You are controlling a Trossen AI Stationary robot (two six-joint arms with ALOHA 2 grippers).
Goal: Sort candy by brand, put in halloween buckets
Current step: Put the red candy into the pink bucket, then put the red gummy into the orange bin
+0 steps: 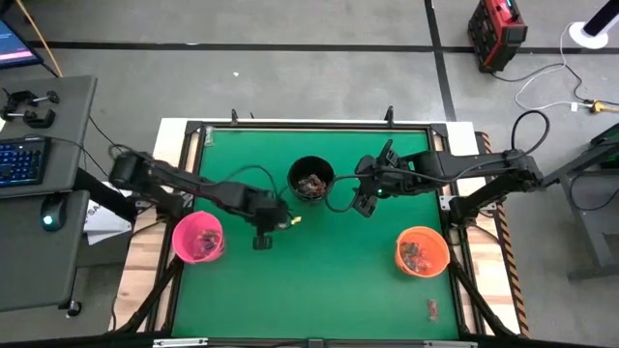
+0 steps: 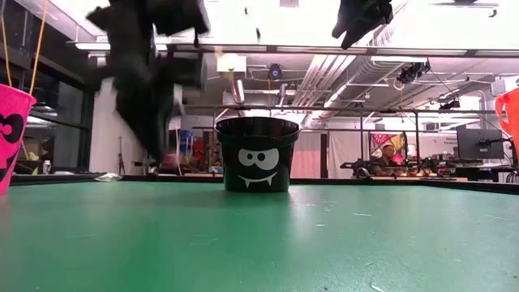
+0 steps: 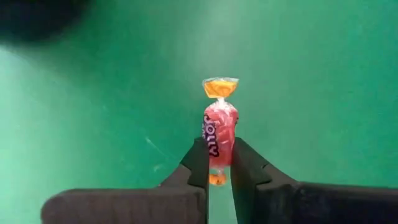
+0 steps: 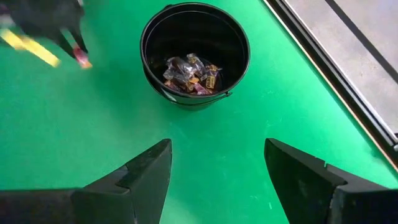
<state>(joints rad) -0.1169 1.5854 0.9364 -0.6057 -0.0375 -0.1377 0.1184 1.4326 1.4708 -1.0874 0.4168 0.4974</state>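
Note:
My left gripper (image 3: 219,163) is shut on a red-wrapped candy (image 3: 219,127) with an orange twisted end. In the high view it hangs over the mat (image 1: 287,221), between the pink bucket (image 1: 198,238) and the black bucket (image 1: 311,181). The black bucket (image 4: 194,53) stands on its base and holds several wrapped candies. My right gripper (image 4: 214,165) is open and touches nothing. It hovers just right of the black bucket (image 1: 366,200). The orange bucket (image 1: 422,251) stands at the right with candies inside. In the low view the black bucket (image 2: 258,154) shows its fanged face. My left gripper pinches the red candy by the lower half of its wrapped body (image 3: 217,149), between the free ends of its two fingers (image 3: 198,163). The candy stands out lengthwise beyond the fingertips, with its orange twisted end (image 3: 220,87) farthest out. It is lifted clear of the mat.
One loose candy (image 1: 432,308) lies on the green mat near the near right corner. A black frame (image 1: 309,125) runs round the table. The pink bucket (image 2: 12,134) and the orange bucket (image 2: 511,109) stand at the low view's edges. Open mat (image 1: 319,280) lies between the buckets.

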